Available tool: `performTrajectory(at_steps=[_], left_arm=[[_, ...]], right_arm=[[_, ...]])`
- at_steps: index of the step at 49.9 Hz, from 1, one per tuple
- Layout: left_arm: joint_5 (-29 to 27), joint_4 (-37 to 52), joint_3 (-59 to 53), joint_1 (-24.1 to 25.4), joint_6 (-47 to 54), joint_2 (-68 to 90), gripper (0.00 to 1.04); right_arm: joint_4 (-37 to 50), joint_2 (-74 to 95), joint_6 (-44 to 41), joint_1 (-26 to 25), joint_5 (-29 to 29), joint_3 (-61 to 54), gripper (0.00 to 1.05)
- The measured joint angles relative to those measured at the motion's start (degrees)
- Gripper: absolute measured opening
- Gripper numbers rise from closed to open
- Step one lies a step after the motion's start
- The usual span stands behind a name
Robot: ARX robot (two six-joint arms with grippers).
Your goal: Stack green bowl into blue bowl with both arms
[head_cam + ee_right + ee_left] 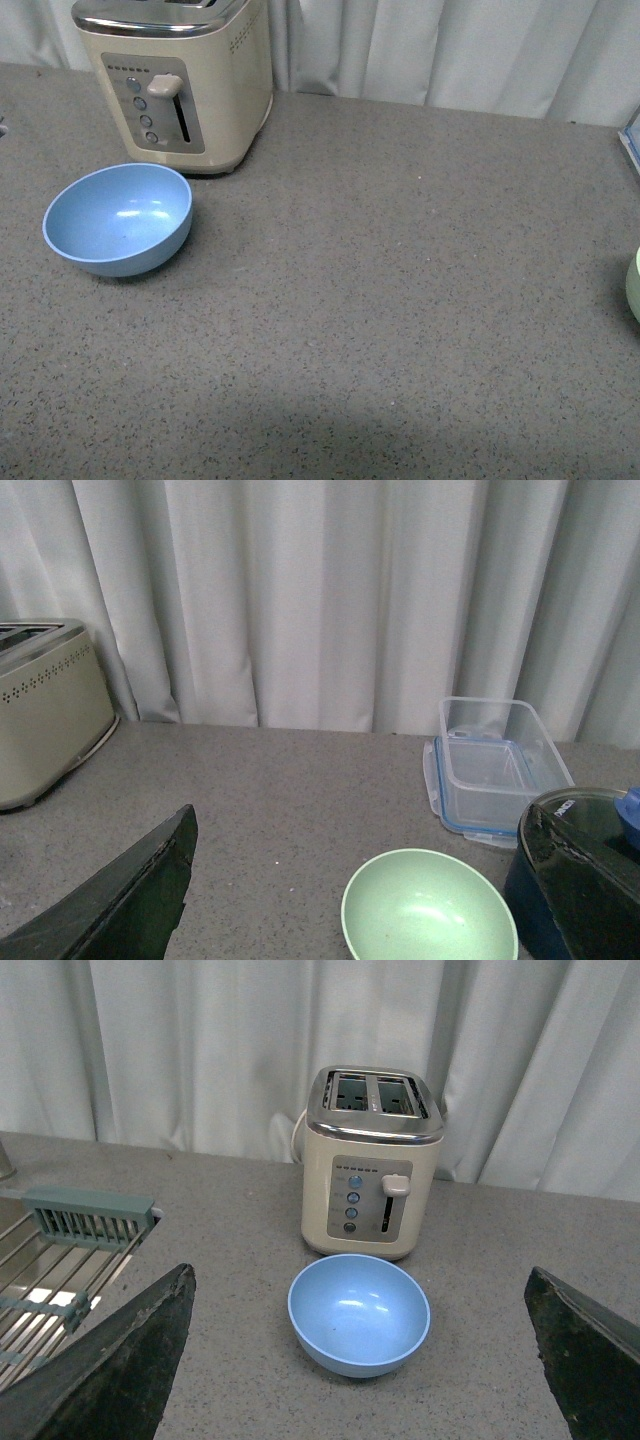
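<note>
Both grippers stand wide open, with nothing held.

Left gripper [360, 1272]: the two black fingers [120, 1370] are spread far apart. In the left wrist view the blue bowl [358, 1312] lies centred between them and touches neither.

Right gripper [357, 815]: the one finger [120, 900] we can make out clearly is set well off to one side. The green bowl [430, 912] lies between the two sides of the gripper, away from that finger and nearer the opposite side. We see no contact.

Containers. The green bowl is empty and upright, mouth up. Being round, it has no long axis. It sits at the right edge of the grey speckled countertop [400, 300], and the front view shows only a sliver of it [634, 285]. The blue bowl [118, 218] is also empty and upright, mouth up. It sits near the left edge, well apart from the green bowl.

A grey-green slotted holder [88, 1217] sits on a wire rack off to one side of the blue bowl.

Just behind the blue bowl stands a cream two-slot toaster [180, 80], at the far left corner, with both slots empty.

Beyond the green bowl, toward the far right corner, stands a clear plastic box [495, 770] with a blue-edged base, open-topped and empty. Beside it a blue knob [630, 806] sits on something dark and glossy, which we cannot separate from the gripper's other finger.

A white curtain [450, 50] hangs along the far edge.
</note>
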Motion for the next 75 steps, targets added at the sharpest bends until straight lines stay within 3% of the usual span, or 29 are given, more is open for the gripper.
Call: performTrajectory(at_steps=[75], left_arm=[[0.0,0.0,0.0,0.0,0.0,0.0,0.98]], right_arm=[[0.0,0.0,0.0,0.0,-0.02,0.0,0.96]])
